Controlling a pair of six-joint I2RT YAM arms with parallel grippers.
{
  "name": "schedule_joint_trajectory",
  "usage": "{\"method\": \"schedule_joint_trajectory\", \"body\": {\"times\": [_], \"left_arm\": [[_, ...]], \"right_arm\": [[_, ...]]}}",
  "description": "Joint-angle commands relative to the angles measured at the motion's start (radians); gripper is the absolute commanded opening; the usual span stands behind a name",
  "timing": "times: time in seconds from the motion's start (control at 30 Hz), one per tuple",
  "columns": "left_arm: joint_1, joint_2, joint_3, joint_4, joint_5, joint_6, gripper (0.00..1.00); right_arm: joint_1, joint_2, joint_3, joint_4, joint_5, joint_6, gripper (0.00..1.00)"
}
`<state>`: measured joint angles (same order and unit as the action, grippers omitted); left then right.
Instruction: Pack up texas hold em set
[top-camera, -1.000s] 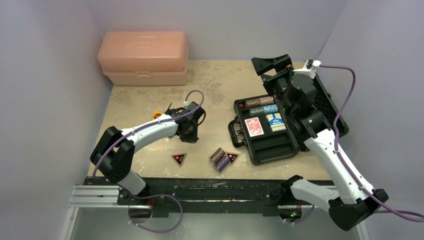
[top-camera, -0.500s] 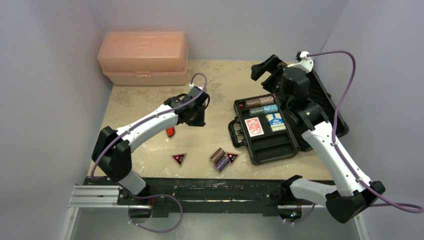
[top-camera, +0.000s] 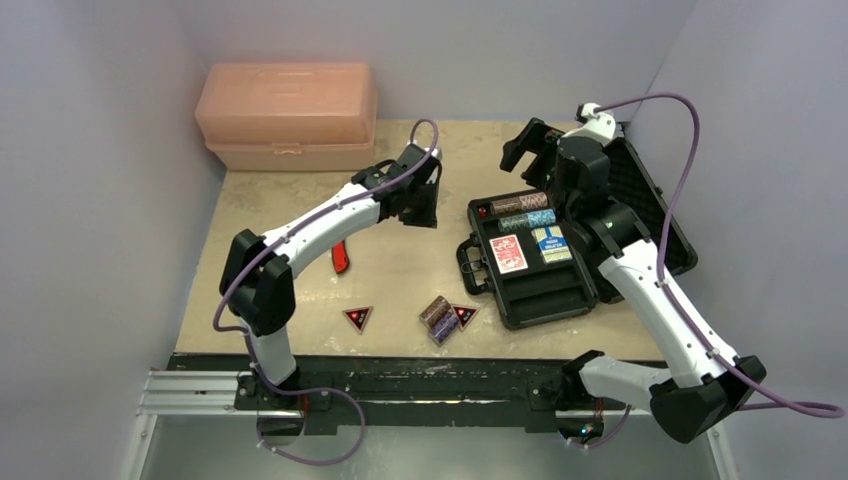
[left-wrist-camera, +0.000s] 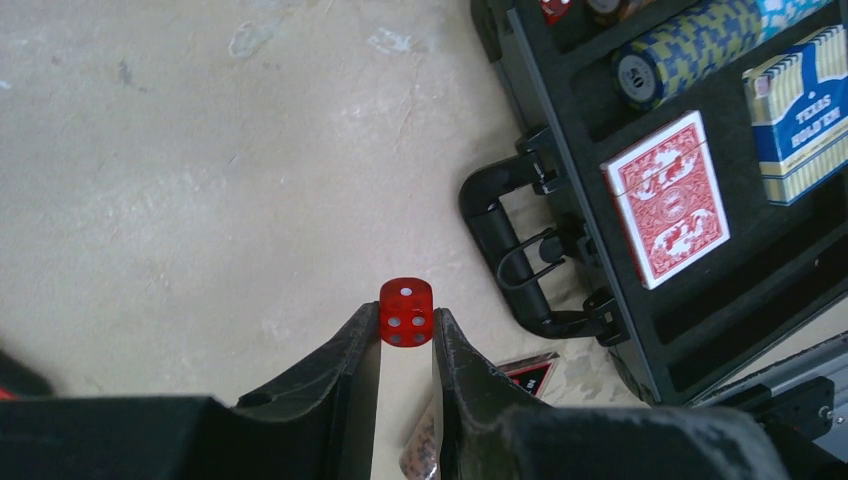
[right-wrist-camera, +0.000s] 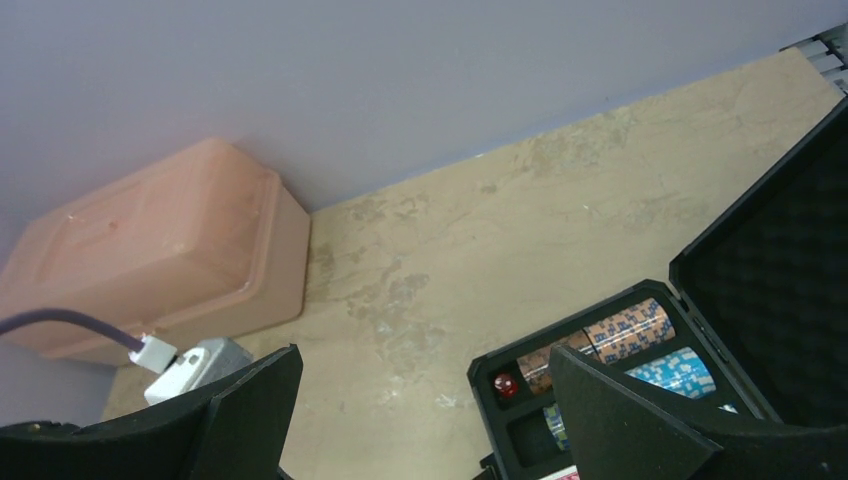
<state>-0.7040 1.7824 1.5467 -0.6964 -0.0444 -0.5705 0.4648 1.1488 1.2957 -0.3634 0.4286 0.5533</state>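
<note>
case (top-camera: 541, 296) holds decks (top-camera: 508, 253), chips (top-camera: 527, 219); left fingers (left-wrist-camera: 348, 365) pinch a die (left-wrist-camera: 406, 311); right fingers (right-wrist-camera: 250, 400) gape empty; stack (top-camera: 437, 317), tokens (top-camera: 358, 318) loose at its 8 o'clock.

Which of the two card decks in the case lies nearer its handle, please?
The red deck: it lies on the handle side, while the blue deck sits beyond it.

Top view: red knife (top-camera: 341, 258) half hidden under left arm (top-camera: 320, 222); die (left-wrist-camera: 406, 312) in left gripper (left-wrist-camera: 405, 330) too small to see there.
Left wrist view: blue deck (left-wrist-camera: 805, 110) cut by right edge; second die (left-wrist-camera: 553, 8) cut by top edge; triangular token (left-wrist-camera: 528, 372) partly behind finger; chip stack (left-wrist-camera: 420, 455) low between fingers, blurred.
Right wrist view: case (right-wrist-camera: 780, 250) cut by bottom and right edges; peach box (right-wrist-camera: 150, 250) cut by left edge.
</note>
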Motion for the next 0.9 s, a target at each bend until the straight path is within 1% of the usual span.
{"method": "schedule_joint_trajectory", "body": {"times": [0.0, 0.33, 0.57, 0.87], "left_arm": [[-0.008, 0.050, 0.115, 0.024, 0.074, 0.036, 0.00], [-0.009, 0.172, 0.267, 0.085, 0.210, -0.001, 0.00], [-0.010, 0.250, 0.335, 0.151, 0.301, -0.058, 0.00], [-0.015, 0.346, 0.413, 0.193, 0.338, -0.112, 0.00]], "right_arm": [[0.001, -0.032, -0.020, 0.030, 0.017, -0.063, 0.99], [0.001, -0.108, -0.027, 0.104, 0.028, -0.136, 0.99], [0.001, -0.106, -0.013, 0.081, 0.046, -0.151, 0.99], [0.000, -0.102, -0.012, 0.064, 0.100, -0.162, 0.99]]}}
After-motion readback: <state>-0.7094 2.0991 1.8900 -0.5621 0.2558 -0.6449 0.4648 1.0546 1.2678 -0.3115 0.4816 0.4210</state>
